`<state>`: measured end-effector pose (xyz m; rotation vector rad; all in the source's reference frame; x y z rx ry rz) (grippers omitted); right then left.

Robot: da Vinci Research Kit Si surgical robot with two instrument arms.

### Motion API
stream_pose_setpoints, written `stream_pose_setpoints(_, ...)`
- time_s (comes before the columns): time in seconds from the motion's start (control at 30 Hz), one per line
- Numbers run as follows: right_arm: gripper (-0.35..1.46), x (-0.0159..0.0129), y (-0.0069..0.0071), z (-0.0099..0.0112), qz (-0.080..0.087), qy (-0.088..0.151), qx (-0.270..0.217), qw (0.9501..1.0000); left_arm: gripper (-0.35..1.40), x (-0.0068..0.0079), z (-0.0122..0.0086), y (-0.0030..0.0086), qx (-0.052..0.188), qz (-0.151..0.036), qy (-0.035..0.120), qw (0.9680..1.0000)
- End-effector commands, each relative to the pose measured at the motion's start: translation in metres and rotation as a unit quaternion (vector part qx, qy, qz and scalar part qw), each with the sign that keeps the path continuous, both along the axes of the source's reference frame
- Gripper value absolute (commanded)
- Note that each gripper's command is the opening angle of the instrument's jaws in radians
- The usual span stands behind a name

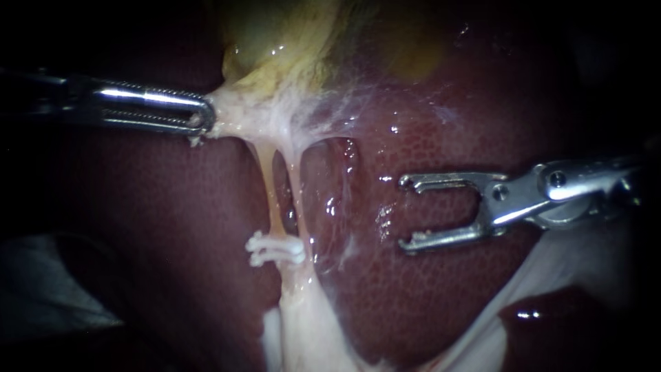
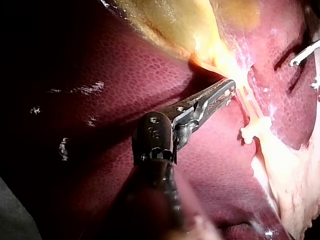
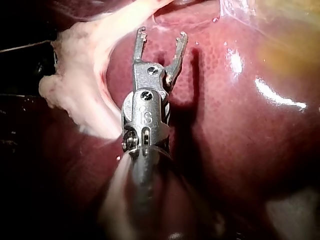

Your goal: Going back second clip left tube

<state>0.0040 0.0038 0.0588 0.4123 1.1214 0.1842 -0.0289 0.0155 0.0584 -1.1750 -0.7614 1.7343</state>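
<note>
Liver underneath, gallbladder neck pinched by the left tool above the clip on the left tube, right tool wide and empty well right of it, so I'd guess pull-back step, straight out next.

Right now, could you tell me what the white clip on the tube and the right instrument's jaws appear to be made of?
The clip looks like white plastic, probably a polymer: opaque, smooth, no metallic glint. The right instrument, jaws open, looks like bright polished metal, likely steel: sharp silver highlights along both jaws.
</note>
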Motion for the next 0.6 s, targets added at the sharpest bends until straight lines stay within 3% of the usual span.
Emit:
stream_pose_setpoints(0.03, 0.5, -0.0001, 0.0, 0.0, -0.002, -0.002, -0.002, 1.0, -0.35, -0.0002, 0.0003, -0.0002, -0.001, 0.0, 0.001, 1.0)
stream_pose_setpoints(0.27, 0.5, -0.0002, -0.0001, -0.0001, -0.005, -0.004, -0.005, 1.0, -0.35, -0.0031, 0.0035, -0.0015, -0.005, 0.002, 0.003, 1.0)
stream_pose_setpoints(0.37, 0.5, -0.0003, -0.0002, -0.0002, -0.006, -0.005, -0.005, 1.0, -0.35, -0.0038, 0.0046, -0.0015, -0.005, 0.007, 0.003, 1.0)
stream_pose_setpoints(0.6, 0.5, -0.0004, -0.0003, -0.0004, -0.007, -0.005, -0.005, 1.0, -0.35, -0.0039, 0.0049, -0.0014, -0.002, 0.006, 0.003, 1.0)
